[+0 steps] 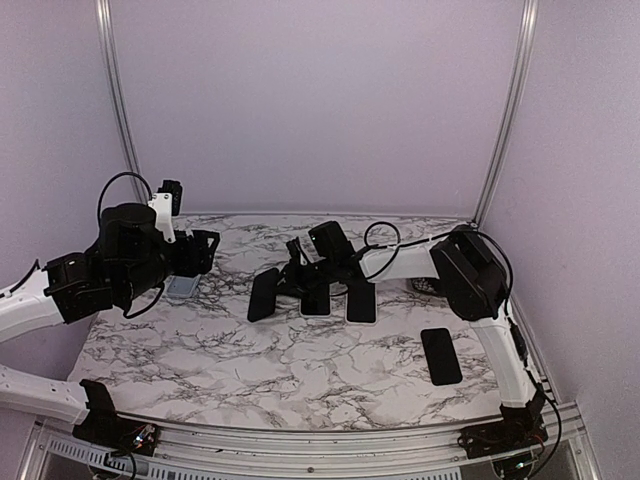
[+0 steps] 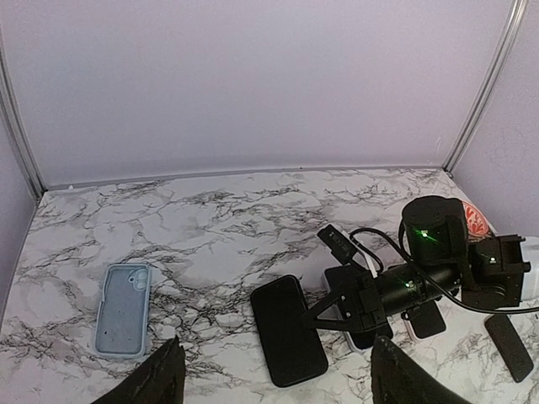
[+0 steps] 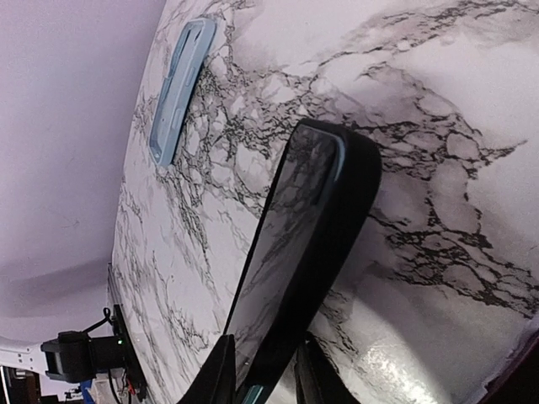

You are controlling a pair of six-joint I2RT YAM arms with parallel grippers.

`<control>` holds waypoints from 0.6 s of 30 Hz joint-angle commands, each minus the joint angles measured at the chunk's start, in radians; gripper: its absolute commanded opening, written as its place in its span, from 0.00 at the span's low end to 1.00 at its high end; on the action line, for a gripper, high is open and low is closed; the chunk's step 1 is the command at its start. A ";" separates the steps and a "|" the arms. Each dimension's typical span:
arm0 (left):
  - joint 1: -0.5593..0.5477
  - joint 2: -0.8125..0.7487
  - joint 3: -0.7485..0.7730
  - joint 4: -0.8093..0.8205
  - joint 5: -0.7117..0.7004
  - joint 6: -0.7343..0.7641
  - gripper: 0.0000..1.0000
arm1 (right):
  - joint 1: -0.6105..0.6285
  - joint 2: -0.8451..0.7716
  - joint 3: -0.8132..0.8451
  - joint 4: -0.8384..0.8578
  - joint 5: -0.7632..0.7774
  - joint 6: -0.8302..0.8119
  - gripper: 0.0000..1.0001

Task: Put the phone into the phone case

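- Top external: I read the right gripper (image 1: 284, 283) near the middle of the table (image 1: 300, 385). It is at the right long side of the phone (image 1: 263, 295).
- Top external: the phone case (image 1: 182, 287), pale blue, lies flat near the left side of the table, well apart from the phone.
- Top external: the left gripper (image 1: 204, 250) hangs above the phone case without touching it. I cannot tell its finger spacing from this view.
- Top external: a second handset (image 1: 361, 301) lies just right of the right gripper. A third handset (image 1: 441, 356) lies alone nearer the right arm's base.
- Left wrist: the left fingers (image 2: 160, 380) sit at the two lower corners of the view. They are wide apart, with nothing between them.
- Left wrist: the phone case (image 2: 124, 309) lies at the left, open side up and empty.
- Left wrist: the phone (image 2: 288, 328) lies at the centre, dark screen up. The right gripper (image 2: 324, 308) is at its right-hand side.
- Right wrist: the right fingers (image 3: 318, 372) are at the right long side of the phone (image 3: 295, 252) and opening, so the grip is loosening.
- Right wrist: the phone extends away from the camera over the marble. I cannot tell whether its far end rests on the surface.
- Right wrist: the phone case (image 3: 179, 88) lies beyond the far end of the phone, toward the upper left, and is not touching it.
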 commanded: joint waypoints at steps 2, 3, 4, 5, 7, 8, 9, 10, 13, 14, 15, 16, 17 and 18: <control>0.016 0.007 0.024 -0.034 0.000 -0.009 0.76 | -0.010 -0.003 0.010 -0.006 0.059 -0.013 0.24; 0.019 0.009 0.024 -0.038 -0.007 -0.007 0.77 | -0.010 -0.005 0.014 -0.020 0.073 -0.023 0.24; 0.024 0.013 0.024 -0.043 -0.009 -0.007 0.79 | -0.009 -0.008 0.021 -0.038 0.086 -0.032 0.24; 0.031 0.018 0.027 -0.049 -0.009 -0.007 0.81 | -0.010 -0.016 0.025 -0.063 0.100 -0.044 0.24; 0.058 0.037 0.042 -0.076 0.006 -0.019 0.84 | -0.005 -0.047 0.026 -0.091 0.131 -0.066 0.24; 0.077 0.053 0.052 -0.095 0.029 -0.024 0.86 | -0.002 -0.062 0.020 -0.098 0.138 -0.073 0.25; 0.098 0.069 0.067 -0.114 0.062 -0.024 0.88 | 0.002 -0.085 0.017 -0.113 0.160 -0.088 0.27; 0.124 0.092 0.086 -0.133 0.099 -0.019 0.92 | 0.009 -0.110 0.023 -0.147 0.190 -0.113 0.29; 0.212 0.187 0.174 -0.201 0.216 0.016 0.99 | 0.024 -0.200 0.059 -0.283 0.305 -0.224 0.35; 0.241 0.228 0.203 -0.222 0.248 0.036 0.99 | 0.028 -0.229 0.067 -0.327 0.346 -0.255 0.37; 0.274 0.270 0.231 -0.245 0.271 0.053 0.99 | 0.030 -0.262 0.071 -0.374 0.390 -0.287 0.39; 0.306 0.316 0.259 -0.265 0.296 0.070 0.99 | 0.032 -0.296 0.071 -0.422 0.441 -0.315 0.41; 0.339 0.360 0.283 -0.283 0.326 0.085 0.99 | 0.032 -0.329 0.064 -0.466 0.486 -0.340 0.41; 0.385 0.410 0.307 -0.298 0.365 0.097 0.99 | 0.032 -0.365 0.052 -0.509 0.533 -0.362 0.42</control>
